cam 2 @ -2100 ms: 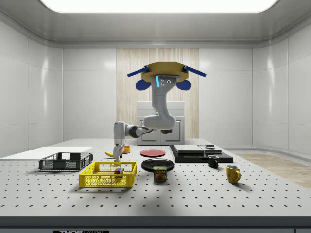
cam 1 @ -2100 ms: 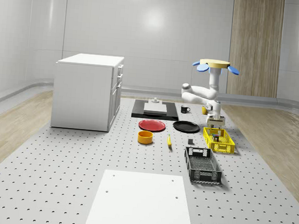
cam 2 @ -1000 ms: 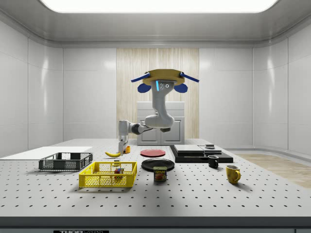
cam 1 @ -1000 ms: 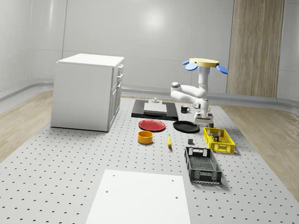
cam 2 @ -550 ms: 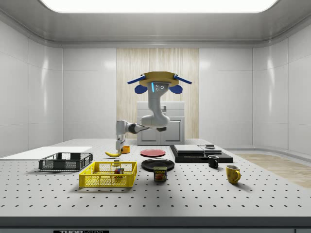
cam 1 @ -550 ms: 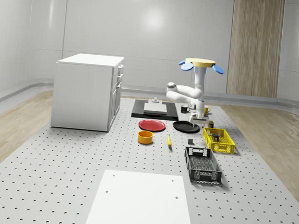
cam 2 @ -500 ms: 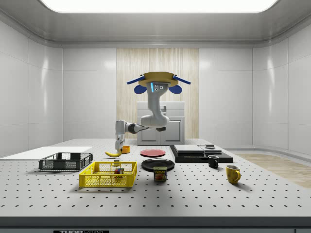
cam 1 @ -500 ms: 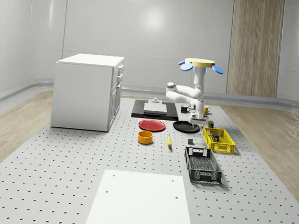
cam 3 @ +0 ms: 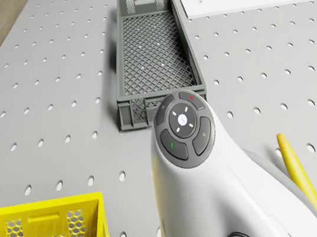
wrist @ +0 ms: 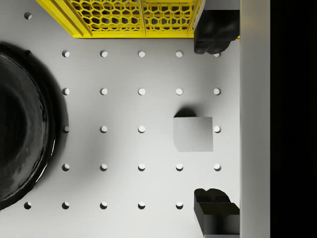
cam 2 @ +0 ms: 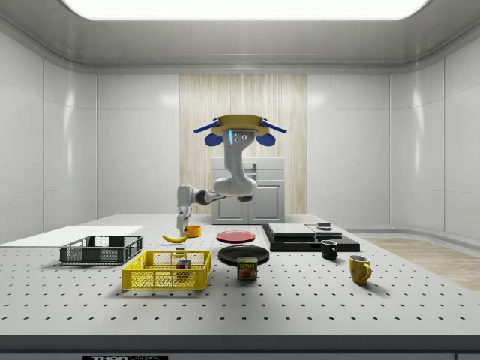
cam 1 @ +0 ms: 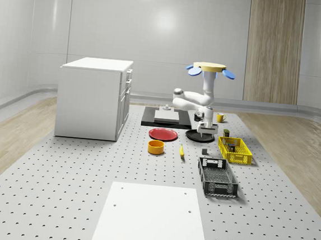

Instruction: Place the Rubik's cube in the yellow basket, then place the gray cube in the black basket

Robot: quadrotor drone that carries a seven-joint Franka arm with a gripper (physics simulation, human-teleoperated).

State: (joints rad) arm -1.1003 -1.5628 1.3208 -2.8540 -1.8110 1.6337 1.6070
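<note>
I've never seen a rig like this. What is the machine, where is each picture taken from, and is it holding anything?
It is a simulated flying drone with a robot arm hung beneath it. It hovers above the table, near the black plate. One picture looks down on the whole scene, one is taken from the side, one from the drone's body and one from the arm's wrist. The end effector is open and holds nothing. In the wrist view, the gray cube lies on the table below it. The Rubik's cube already sits in the yellow basket. The black basket is empty.
</note>
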